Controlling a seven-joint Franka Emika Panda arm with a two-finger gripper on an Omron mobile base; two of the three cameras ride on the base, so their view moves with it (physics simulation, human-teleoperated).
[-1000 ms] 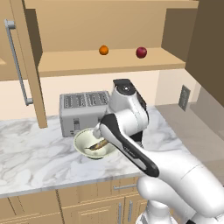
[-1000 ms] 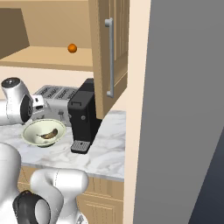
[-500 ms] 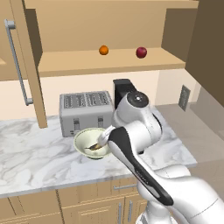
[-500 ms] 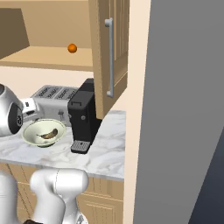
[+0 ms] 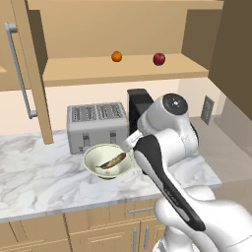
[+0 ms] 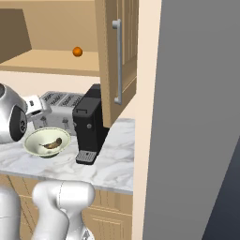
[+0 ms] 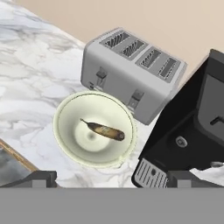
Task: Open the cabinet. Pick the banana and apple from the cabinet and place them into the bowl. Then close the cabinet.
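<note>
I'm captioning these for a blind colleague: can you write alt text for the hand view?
A small yellow-brown banana lies inside a round pale cream-green bowl on a white marble counter. Behind the bowl stands a silver four-slot toaster, with a black coffee machine beside it.

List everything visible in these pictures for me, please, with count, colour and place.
cabinet: one, light wood, on the wall, both doors open
apple: one, dark red, on the cabinet shelf, right
orange ball: one, orange, on the shelf left of the apple
bowl: one, cream-green, on the counter before the toaster
banana: one, yellow-brown, lying in the bowl
toaster: one, silver, against the wall
coffee machine: one, black, right of the toaster
counter: one, white marble
gripper: one, dark fingertips, open, above the bowl's edge
</note>
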